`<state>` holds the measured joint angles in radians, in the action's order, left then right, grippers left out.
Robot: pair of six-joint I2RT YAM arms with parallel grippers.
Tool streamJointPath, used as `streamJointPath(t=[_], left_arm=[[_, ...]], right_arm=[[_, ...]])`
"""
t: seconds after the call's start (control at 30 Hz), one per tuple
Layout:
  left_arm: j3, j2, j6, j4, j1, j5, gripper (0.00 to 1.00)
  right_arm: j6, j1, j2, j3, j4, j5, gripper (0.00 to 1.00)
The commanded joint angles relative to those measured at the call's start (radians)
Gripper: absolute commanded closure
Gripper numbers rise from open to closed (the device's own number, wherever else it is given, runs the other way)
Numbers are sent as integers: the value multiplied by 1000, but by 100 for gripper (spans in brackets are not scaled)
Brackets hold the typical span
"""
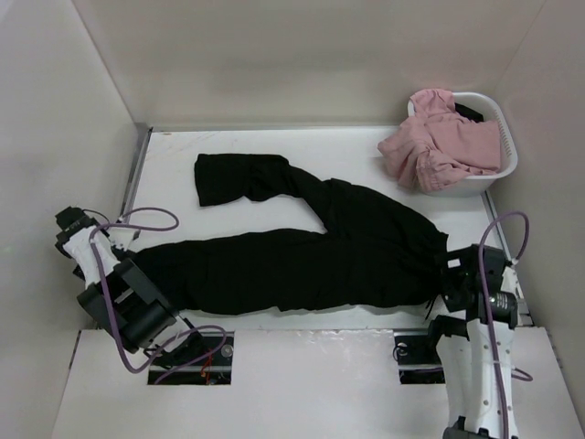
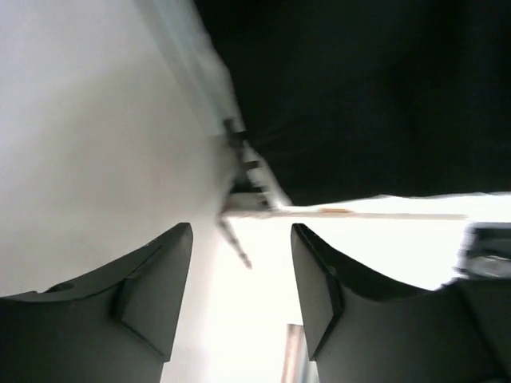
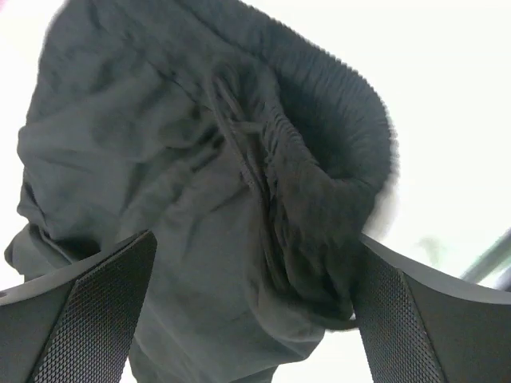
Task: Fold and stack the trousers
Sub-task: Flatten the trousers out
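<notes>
Black trousers (image 1: 302,251) lie spread flat on the white table, waistband at the right, one leg reaching left, the other angled to the back left (image 1: 233,178). My left gripper (image 1: 111,249) hovers by the left leg's cuff; in the left wrist view it (image 2: 241,231) is open and empty, with the black cloth (image 2: 359,96) ahead of it. My right gripper (image 1: 452,274) is at the waistband. In the right wrist view it (image 3: 255,239) is open, its fingers standing either side of the bunched waistband (image 3: 327,152).
A white laundry basket (image 1: 498,169) at the back right holds pink clothing (image 1: 434,142). White walls enclose the table on the left, back and right. A metal rail (image 1: 135,174) runs along the left edge.
</notes>
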<state>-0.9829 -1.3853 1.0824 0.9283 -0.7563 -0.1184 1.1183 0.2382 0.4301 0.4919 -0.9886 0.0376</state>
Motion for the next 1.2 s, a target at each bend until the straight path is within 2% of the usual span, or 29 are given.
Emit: streamJointPath(t=[0.0, 0.07, 0.17, 0.3, 0.43, 0.53, 0.63, 0.73, 0.83, 0.9, 0.97, 1.03, 1.17], left_arm=[[-52, 14, 85, -124, -44, -43, 48], [-111, -12, 59, -121, -33, -37, 47], [-177, -37, -5, -129, 56, -4, 45], [-369, -121, -177, -111, 273, 72, 41], [-702, -360, -418, -68, 485, 235, 39], [-915, -564, -567, -40, 562, 348, 39], [-1092, -754, -650, 50, 626, 387, 41], [-1079, -828, -671, 66, 677, 385, 43], [-990, -842, -680, -21, 708, 346, 44], [-932, -840, -687, -110, 719, 281, 46], [-880, -842, -668, -193, 725, 144, 49], [-828, -844, -603, -241, 719, 26, 58], [-645, -764, -429, -308, 648, -49, 67]], right_arm=[[-60, -23, 39, 175, -25, 165, 0], [-115, -44, 91, 244, -12, 197, 0], [-185, -122, 157, 338, 16, 284, 0], [-300, -283, 312, 393, 128, 312, 0], [-331, -323, 470, 421, 256, 254, 0], [-328, -290, 562, 386, 417, 207, 0], [-307, -254, 671, 379, 510, 153, 0], [-299, -253, 797, 379, 565, 150, 0], [-270, -253, 895, 381, 594, 156, 0], [-241, -253, 938, 369, 613, 163, 0], [-198, -253, 963, 352, 617, 168, 0], [-164, -251, 967, 332, 628, 165, 10], [-141, -253, 955, 307, 636, 171, 34]])
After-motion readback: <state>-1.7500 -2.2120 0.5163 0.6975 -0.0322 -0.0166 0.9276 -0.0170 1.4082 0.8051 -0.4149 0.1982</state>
